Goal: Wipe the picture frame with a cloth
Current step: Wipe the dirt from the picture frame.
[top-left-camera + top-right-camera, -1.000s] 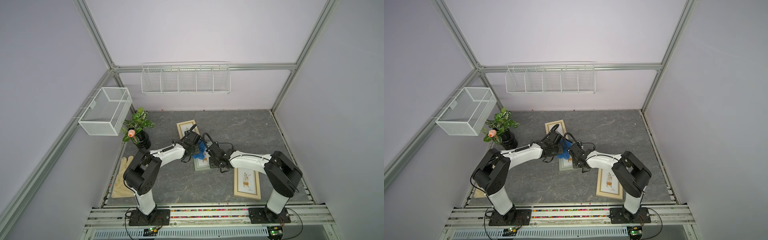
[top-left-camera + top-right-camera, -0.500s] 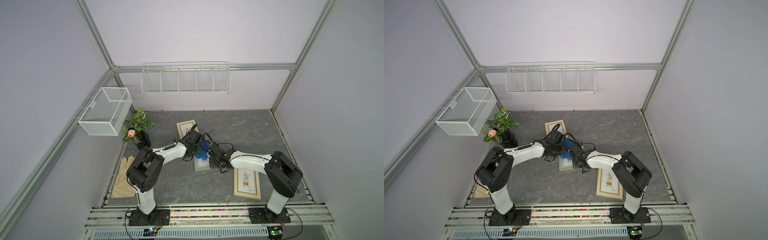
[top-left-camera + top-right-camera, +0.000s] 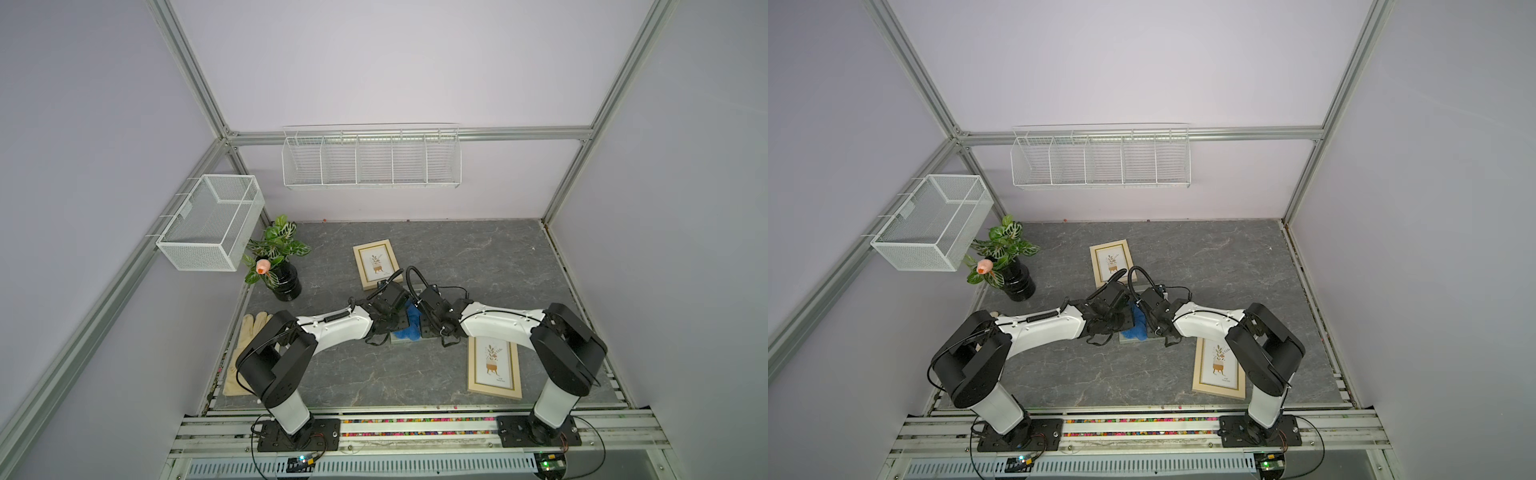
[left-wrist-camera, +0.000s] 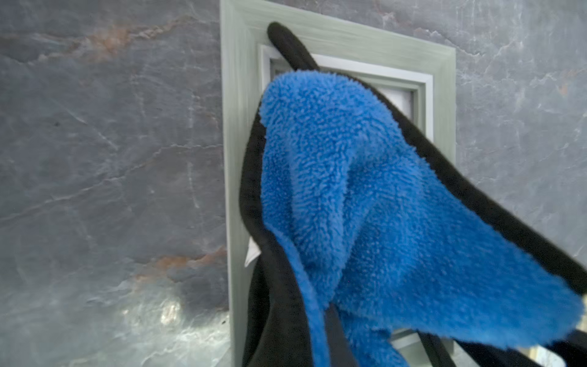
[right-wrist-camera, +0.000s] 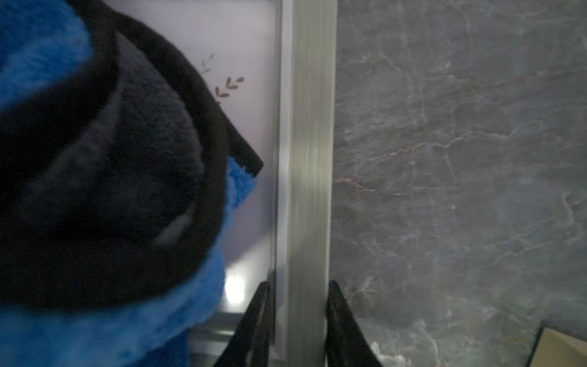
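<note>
Left gripper (image 3: 398, 322) was closed tight on the blue cloth (image 4: 365, 197), which draped over the grey-green picture frame (image 4: 235, 159) lying flat mid-bench (image 4: 111, 159). Right gripper (image 5: 298, 305) was clamped on that frame's side rail.

Top views high, downward over table (image 3: 478, 266); wrist views close above one frame (image 4: 236, 127)

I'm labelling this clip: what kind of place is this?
Probably a lab test cell, staged like a home: aluminium posts around bare walls, the left arm and right arm bolted to a rail, and a potted plant as a prop.
</note>
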You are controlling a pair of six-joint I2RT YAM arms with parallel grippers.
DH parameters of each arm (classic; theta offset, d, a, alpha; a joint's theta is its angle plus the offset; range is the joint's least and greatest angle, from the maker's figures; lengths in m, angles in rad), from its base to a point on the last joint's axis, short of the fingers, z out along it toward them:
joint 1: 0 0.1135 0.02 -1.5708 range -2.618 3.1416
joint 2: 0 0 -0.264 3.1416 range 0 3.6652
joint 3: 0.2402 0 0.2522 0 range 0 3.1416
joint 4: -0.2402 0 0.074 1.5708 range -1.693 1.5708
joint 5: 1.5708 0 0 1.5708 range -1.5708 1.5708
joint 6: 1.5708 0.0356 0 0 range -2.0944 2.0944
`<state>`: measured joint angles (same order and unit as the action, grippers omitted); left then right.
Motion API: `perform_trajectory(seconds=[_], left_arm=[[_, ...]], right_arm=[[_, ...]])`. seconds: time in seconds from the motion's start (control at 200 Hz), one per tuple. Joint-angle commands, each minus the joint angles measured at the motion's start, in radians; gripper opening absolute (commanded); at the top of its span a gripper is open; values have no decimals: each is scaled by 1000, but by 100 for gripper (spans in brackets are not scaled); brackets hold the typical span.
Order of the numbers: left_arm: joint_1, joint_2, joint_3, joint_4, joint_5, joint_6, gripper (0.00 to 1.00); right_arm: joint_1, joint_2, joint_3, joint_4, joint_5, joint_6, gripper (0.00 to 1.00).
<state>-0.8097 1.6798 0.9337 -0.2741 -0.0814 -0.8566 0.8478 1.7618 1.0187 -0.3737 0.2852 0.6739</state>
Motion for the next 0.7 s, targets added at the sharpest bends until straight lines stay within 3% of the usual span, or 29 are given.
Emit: perform_trajectory(seconds=[0.0, 0.115, 0.33, 0.605, 0.695], left_arm=[[24, 65, 5, -34, 10, -29, 0], [66, 116, 16, 65, 95, -52, 0], [2, 140, 56, 80, 140, -74, 0], [60, -44, -104, -19, 43, -58, 0], [51, -58, -116, 10, 65, -60, 0]], right_arm=[[-5, -2, -34, -122, 43, -1, 17], [-5, -11, -37, -117, 45, 3, 17], [-3, -10, -39, -112, 43, 7, 17], [-6, -4, -37, -118, 56, 6, 17], [-5, 0, -37, -113, 54, 6, 17]])
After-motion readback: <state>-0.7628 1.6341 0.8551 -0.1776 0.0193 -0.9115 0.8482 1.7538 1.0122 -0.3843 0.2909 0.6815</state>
